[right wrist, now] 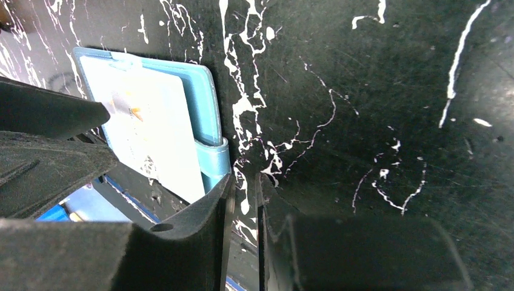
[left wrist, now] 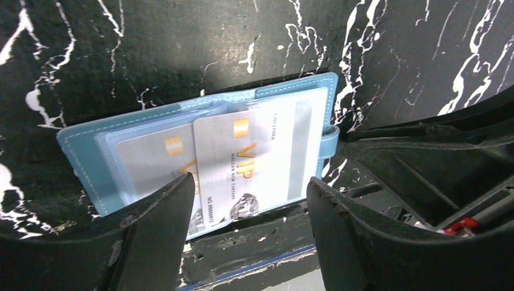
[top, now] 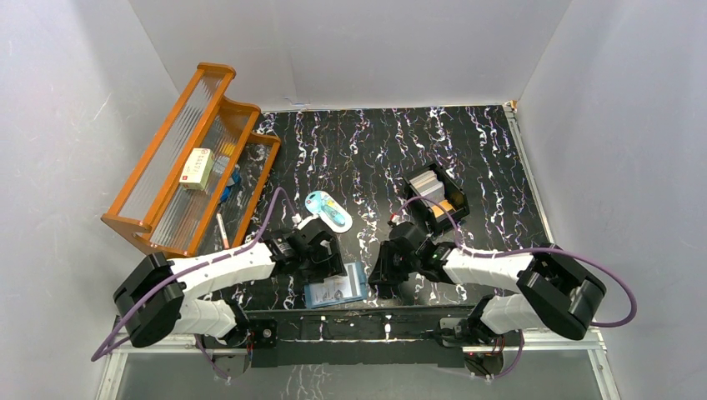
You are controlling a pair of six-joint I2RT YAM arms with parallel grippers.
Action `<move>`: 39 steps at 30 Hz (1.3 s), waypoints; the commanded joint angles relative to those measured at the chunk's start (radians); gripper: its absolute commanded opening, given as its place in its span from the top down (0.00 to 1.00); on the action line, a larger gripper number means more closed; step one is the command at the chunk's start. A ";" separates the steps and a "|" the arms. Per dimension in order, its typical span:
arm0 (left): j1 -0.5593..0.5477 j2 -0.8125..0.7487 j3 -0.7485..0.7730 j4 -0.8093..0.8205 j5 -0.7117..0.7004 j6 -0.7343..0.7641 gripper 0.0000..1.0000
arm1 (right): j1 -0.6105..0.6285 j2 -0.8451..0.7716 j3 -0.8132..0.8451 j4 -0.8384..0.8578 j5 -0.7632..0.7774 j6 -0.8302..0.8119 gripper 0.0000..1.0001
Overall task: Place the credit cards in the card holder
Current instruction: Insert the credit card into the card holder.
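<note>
Black plastic fingers of the left gripper (left wrist: 248, 188) fill the bottom of the left wrist view. They stand wide apart, nothing is held between them, and they hang over the blue folding card holder (left wrist: 79, 151).

The card holder is laid open and flat on the black white-veined table (left wrist: 182, 48). It sits at the near edge, between the two grippers.

A silver-grey plastic card (left wrist: 254, 151) marked "VIP" with a gold chip lies slightly tilted on the right half of the holder. Its lower end stays within the holder's near edge. Whether it is seated inside a clear pocket cannot be told. A second silver-grey card (left wrist: 151, 157) is seen on the left half, with its lower part hidden behind the left finger.

In the right wrist view, the jaws of the right gripper (right wrist: 245, 182) are drawn nearly together. Only a narrow slit is left, and nothing is seen in it. One fingertip is placed just beside the holder's blue strap tab; contact cannot be confirmed. The card face is washed out by glare in this view.

From above, much of the holder is covered by the left gripper. More cards are stacked in a black open-topped box (top: 435, 196) farther back on the right.
</note>
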 commanded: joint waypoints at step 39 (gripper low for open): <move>-0.002 0.001 -0.005 0.045 0.022 -0.018 0.31 | 0.048 0.057 0.037 0.068 0.010 0.019 0.73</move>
